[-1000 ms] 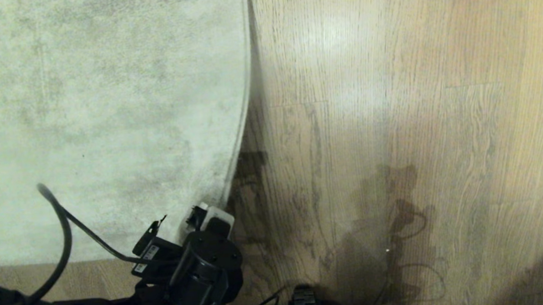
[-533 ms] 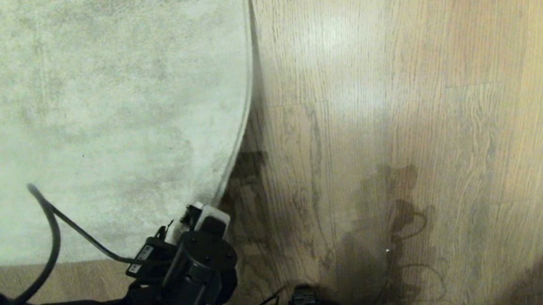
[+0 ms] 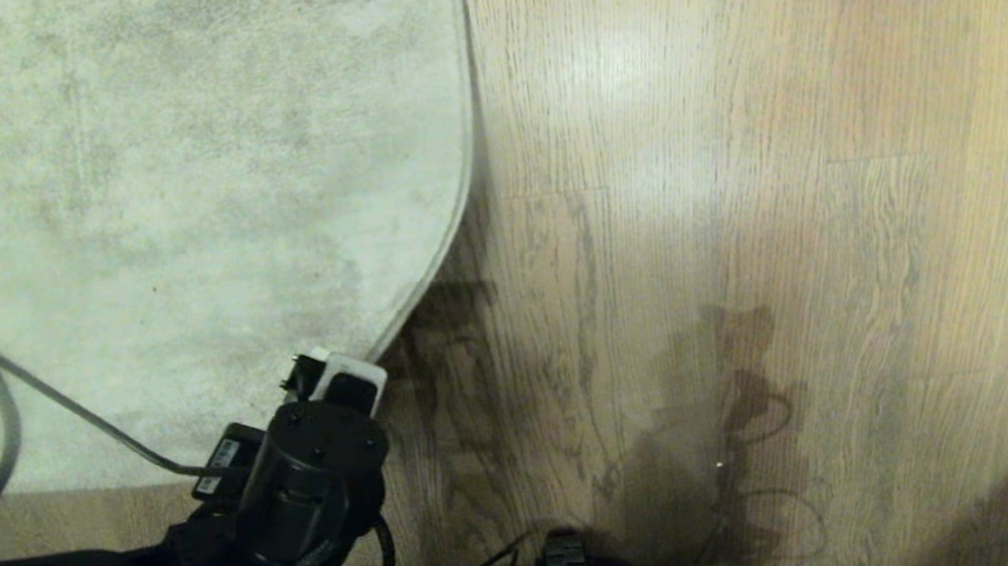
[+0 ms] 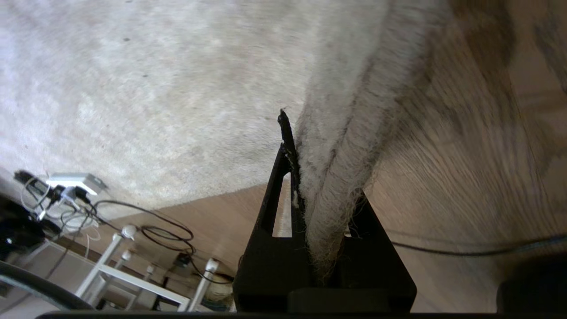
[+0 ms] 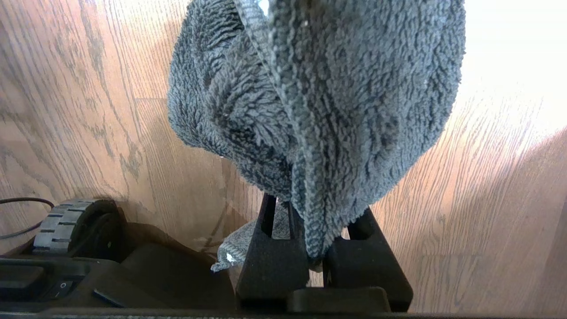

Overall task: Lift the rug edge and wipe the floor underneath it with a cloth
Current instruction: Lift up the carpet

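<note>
The left gripper (image 4: 325,208) is seen in the lower middle of the left wrist view, its two black fingers (image 4: 283,195) pressed together on the rug edge (image 4: 341,177), so that the pale pile and the frayed tan fringe are pinched between them; in the head view the same left gripper (image 3: 335,383) is found at the lower left of the frame, at the rug's near right corner, where the rug edge (image 3: 433,270) is drawn into a curve and bent in toward the gripper while the upper part of the border runs straight up the frame; a dark shadow is cast on the floor (image 3: 727,217) just right of that curved corner; the rug's mottled grey-beige surface is spread over the whole upper left of the head view; a black cable (image 3: 48,407) is looped across the rug at the left edge of the frame; the right gripper (image 5: 316,261) is shown at the lower middle of the right wrist view, clamped on the cloth (image 5: 319,97), a dark grey fluffy rag that is bunched above the fingers and fills the upper middle of that frame, held clear over the wood-grain planks; a ribbed black wheel (image 5: 66,221) of the base is seen at the lower left of the same view.
</note>
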Robot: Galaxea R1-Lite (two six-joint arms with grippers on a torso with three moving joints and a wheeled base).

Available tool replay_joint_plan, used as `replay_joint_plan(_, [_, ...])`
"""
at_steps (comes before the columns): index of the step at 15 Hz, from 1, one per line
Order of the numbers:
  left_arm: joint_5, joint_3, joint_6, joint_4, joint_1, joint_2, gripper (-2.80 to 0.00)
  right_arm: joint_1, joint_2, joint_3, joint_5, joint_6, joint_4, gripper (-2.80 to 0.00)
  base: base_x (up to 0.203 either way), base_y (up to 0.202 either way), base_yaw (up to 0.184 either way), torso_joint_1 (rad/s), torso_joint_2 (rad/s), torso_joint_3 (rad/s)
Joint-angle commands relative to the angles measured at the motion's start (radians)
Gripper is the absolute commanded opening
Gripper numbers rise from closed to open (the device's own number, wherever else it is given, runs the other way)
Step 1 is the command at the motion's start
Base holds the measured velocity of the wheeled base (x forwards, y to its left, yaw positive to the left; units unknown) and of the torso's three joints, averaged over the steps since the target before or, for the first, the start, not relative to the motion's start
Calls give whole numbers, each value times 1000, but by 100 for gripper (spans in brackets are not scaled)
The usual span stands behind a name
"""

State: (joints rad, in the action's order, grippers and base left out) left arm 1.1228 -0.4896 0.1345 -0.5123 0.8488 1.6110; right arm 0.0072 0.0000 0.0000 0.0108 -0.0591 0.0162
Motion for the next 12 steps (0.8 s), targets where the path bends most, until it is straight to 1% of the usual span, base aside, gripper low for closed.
replay_joint_plan(1, [6, 0, 5, -2, -27, -76, -280, 0, 0, 0, 0, -1, 1, -280, 0, 0, 0, 0, 0, 0])
replay_joint_plan(6, [-3, 0, 5, -3, -81, -199, -280, 0, 0, 0, 0, -1, 0, -280, 0, 0, 0, 0, 0, 0])
replay_joint_plan(9, [-20, -1, 6, -5, -121, -231, -280, 0, 0, 0, 0, -1, 1, -280, 0, 0, 0, 0, 0, 0])
replay_joint_plan(12, [-20, -7, 8, -5, -132, -255, -280, 0, 0, 0, 0, -1, 0, -280, 0, 0, 0, 0, 0, 0])
